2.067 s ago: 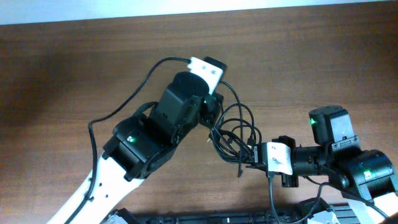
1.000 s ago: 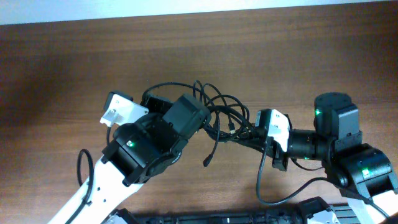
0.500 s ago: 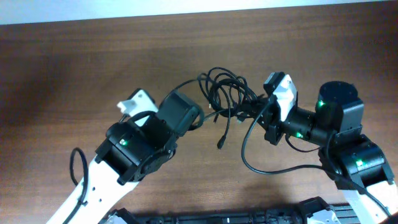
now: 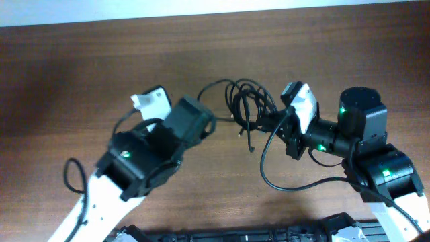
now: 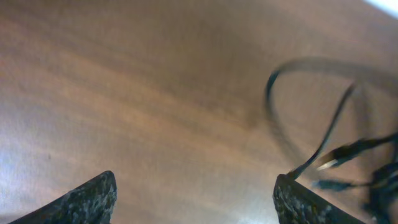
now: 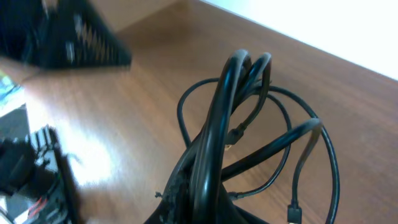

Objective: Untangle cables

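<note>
The cables (image 4: pixel 246 102) are a tangle of thin black loops at the middle of the table. One loose end with a plug (image 4: pixel 250 146) trails toward the front. My right gripper (image 4: pixel 270 122) is shut on the cables (image 6: pixel 227 118) from the right, and several strands run up out of its jaws (image 6: pixel 208 199). Just left of the tangle, my left gripper (image 4: pixel 209 122) is apart from it. Its fingers (image 5: pixel 87 199) stand wide open over bare wood with nothing between them, and the cable loops (image 5: pixel 326 134) lie off to their right.
The brown wooden table (image 4: pixel 80 74) extends all around. A pale strip (image 4: pixel 201 8) runs along its far edge. The right arm's own thicker black wire (image 4: pixel 282 181) loops over the table in front of it, and the left arm's wire (image 4: pixel 70 176) curls at the front left.
My left gripper has opened, let go of the cables and drawn back a little to the left. The right gripper still holds the tangle, which has sagged slightly.
</note>
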You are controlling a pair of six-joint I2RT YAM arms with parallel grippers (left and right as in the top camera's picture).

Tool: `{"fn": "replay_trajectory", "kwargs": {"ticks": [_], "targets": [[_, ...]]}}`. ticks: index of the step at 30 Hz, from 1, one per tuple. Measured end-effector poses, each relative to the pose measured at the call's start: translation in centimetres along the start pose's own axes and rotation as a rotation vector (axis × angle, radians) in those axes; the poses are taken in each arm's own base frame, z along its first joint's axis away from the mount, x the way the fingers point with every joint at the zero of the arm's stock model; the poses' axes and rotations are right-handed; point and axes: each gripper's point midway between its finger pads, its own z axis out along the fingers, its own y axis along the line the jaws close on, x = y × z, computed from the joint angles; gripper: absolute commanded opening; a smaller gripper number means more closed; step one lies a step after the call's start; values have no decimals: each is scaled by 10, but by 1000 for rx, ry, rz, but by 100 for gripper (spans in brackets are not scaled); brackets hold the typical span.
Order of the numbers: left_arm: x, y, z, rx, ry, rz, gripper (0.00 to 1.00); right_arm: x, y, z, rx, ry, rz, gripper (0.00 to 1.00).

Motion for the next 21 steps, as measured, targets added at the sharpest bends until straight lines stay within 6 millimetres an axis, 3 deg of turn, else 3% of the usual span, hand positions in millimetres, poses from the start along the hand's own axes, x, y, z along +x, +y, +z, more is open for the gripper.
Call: {"fn": "replay_trajectory", "kwargs": {"ticks": [2,4,8,11,14,17,21], "targets": [[-30,-3,-22,64,-83,18,95,10,14,-1,-77,27,-70,4],[-40,-15,-34,150,-112,127,97,11,27,-2,-151,15,-140,4],[-11,-43,-39,320,-7,523,96,18,50,-8,-281,4,-243,4],[20,-45,-45,428,89,826,95,19,61,-11,-344,-21,-307,4],[41,-35,-48,466,162,988,90,18,66,-13,-369,-42,-344,4],[59,-32,-55,548,219,1118,92,17,68,-13,-379,-52,-364,4],[62,-28,-55,554,226,1174,99,15,75,-17,-423,-80,-378,4]]}}
